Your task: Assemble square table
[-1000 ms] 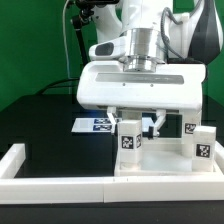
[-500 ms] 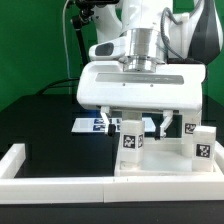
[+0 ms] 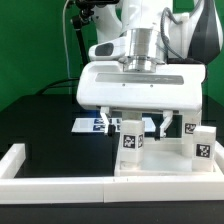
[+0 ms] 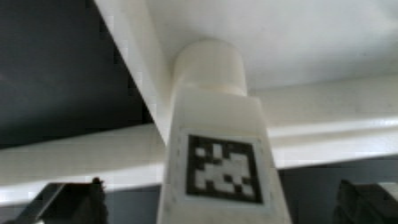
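Note:
A white leg (image 3: 130, 138) with a black-and-white tag stands upright on the white square tabletop (image 3: 160, 166), at its corner on the exterior view's left. My gripper (image 3: 139, 124) hangs right over this leg, open, with one finger on each side of the leg's top and a gap on both sides. In the wrist view the leg (image 4: 217, 120) fills the middle, the gripper (image 4: 217, 205) straddles it, and the dark fingertips (image 4: 71, 200) stand clear of it. A second tagged leg (image 3: 199, 146) stands on the tabletop's right, with a third (image 3: 188, 128) behind it.
Low white wall bars run along the front (image 3: 60, 186) and the exterior view's left (image 3: 20, 156) of the black table. The marker board (image 3: 92, 124) lies flat behind the gripper. A green wall backs the scene.
The gripper has opened wider around the top of the leg. This leg has shifted slightly to the exterior view's right; the other legs and the tabletop have not moved.

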You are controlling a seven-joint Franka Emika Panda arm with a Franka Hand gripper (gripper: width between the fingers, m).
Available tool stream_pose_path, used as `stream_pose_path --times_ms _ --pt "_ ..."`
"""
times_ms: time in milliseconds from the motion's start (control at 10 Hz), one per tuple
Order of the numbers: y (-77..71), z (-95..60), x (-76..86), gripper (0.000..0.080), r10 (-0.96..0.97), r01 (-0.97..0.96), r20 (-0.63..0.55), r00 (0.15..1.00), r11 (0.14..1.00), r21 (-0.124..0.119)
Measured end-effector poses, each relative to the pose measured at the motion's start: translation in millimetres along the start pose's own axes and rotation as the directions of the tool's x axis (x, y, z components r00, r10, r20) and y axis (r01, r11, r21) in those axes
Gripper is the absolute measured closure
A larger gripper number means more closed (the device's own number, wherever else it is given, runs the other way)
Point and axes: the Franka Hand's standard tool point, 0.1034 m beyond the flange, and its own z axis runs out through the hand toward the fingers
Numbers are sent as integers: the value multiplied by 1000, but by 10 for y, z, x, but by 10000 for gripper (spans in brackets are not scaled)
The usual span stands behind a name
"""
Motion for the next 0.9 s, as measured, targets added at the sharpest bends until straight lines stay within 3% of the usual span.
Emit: stream_pose_path --times_ms 200,300,500,800,900 --pt "-19 -189 106 150 52 -61 136 989 996 63" --pt "-30 -213 178 150 60 -72 154 986 995 75" --pt "-125 -203 129 150 84 -122 319 944 987 101" --pt "-95 -171 137 150 108 -142 319 942 986 87" --pt "-78 -108 101 150 140 -168 342 929 984 53"
